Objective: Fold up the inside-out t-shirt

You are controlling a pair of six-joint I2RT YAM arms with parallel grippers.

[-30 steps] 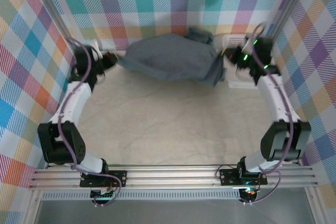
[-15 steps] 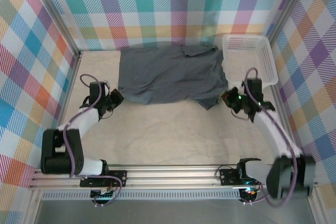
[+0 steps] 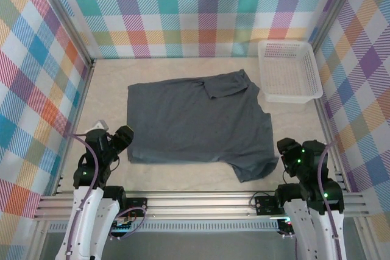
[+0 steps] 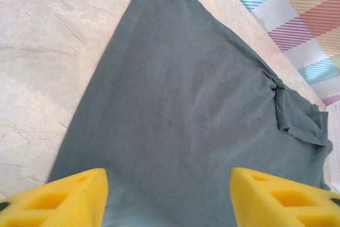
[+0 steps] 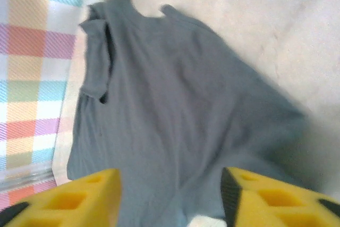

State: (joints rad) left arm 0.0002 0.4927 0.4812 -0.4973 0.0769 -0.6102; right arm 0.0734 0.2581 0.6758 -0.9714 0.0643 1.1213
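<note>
The inside-out t-shirt (image 3: 195, 120) is spread out pretty flat on the bench (image 3: 183, 178). Its far corner sits just beside the white mesh basket (image 3: 291, 97), with a bit of fabric flopped over on that side. The left gripper (image 4: 170, 206) is open and empty, over the shirt corner farthest from the basket. The right gripper (image 5: 170, 200) is open too, holding nothing, well apart from the basket on its near side.
</note>
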